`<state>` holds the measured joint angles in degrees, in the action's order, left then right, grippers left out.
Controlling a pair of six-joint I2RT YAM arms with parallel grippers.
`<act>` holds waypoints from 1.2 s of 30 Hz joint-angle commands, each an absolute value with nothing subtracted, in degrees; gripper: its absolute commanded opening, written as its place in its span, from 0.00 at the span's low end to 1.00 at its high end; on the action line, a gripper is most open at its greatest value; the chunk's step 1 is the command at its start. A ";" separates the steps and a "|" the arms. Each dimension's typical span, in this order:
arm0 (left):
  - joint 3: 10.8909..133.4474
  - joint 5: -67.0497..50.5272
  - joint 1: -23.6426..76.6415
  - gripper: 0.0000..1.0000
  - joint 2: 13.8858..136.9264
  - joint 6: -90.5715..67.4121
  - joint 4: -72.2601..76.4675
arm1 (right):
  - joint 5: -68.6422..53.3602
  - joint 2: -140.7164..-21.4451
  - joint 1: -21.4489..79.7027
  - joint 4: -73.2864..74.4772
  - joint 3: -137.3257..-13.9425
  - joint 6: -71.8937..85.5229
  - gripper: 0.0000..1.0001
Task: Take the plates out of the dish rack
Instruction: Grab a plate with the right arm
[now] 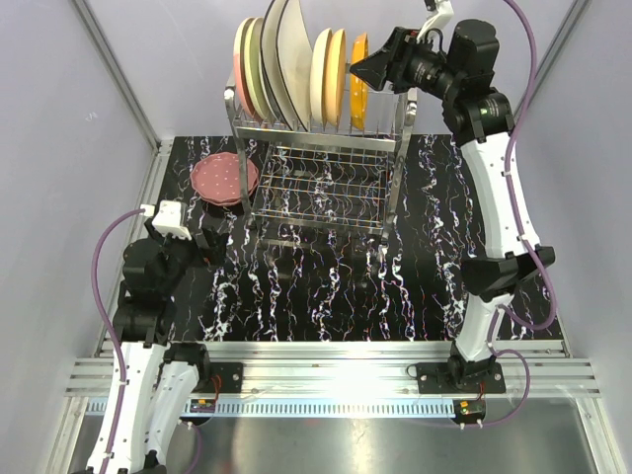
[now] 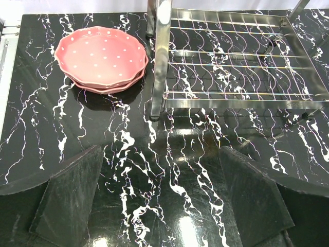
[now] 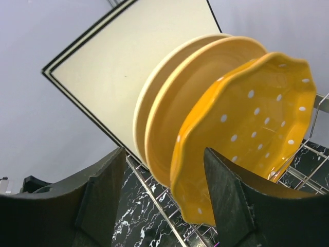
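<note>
Black marble table (image 1: 326, 286). Chrome two-tier dish rack (image 1: 326, 138) stands at its 12 o'clock. The top tier holds upright plates. From 9 to 3 o'clock they are pink-and-cream plates (image 1: 242, 69), two large cream square plates (image 1: 293, 59), a cream round plate (image 1: 321, 74), a plain orange plate (image 1: 337, 74) and an orange dotted plate (image 1: 358, 84).

Top view only: all rack plates together. The lower tier shows just bare wire.

Left wrist view only: the speckled pink plates (image 2: 100, 56) are two, stacked on the table at the rack's 9 o'clock, just beside a post.

Right wrist view only: the right gripper (image 3: 164, 159) straddles the dotted plate's scalloped rim. Jaws are apart, with a gap visible on the left finger's side. Contact at the other finger can't be told.

Left gripper (image 2: 160, 154) is well above the table at 8 o'clock, spread wide, nothing in it.
</note>
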<state>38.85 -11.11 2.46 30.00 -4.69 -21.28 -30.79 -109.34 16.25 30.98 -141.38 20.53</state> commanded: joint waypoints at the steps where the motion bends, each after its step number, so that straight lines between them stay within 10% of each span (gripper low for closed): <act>1: 39.02 -9.76 2.72 0.99 29.79 -3.69 -20.21 | -29.27 -111.18 16.70 28.39 -143.61 22.24 0.69; 12: 38.94 -10.02 2.64 0.99 30.23 -3.69 -20.04 | -29.09 -113.29 16.79 28.30 -143.35 22.50 0.55; 25: 38.94 -10.63 2.72 0.99 30.41 -3.69 -20.04 | -32.07 -113.20 16.70 27.07 -144.14 23.90 0.00; 36: 38.85 -10.72 2.64 0.99 30.41 -3.69 -20.04 | -38.58 -111.01 12.75 18.57 -145.55 34.51 0.00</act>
<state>38.85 -10.85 2.46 30.26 -4.47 -21.32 -33.04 -113.34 14.50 29.58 -142.28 27.97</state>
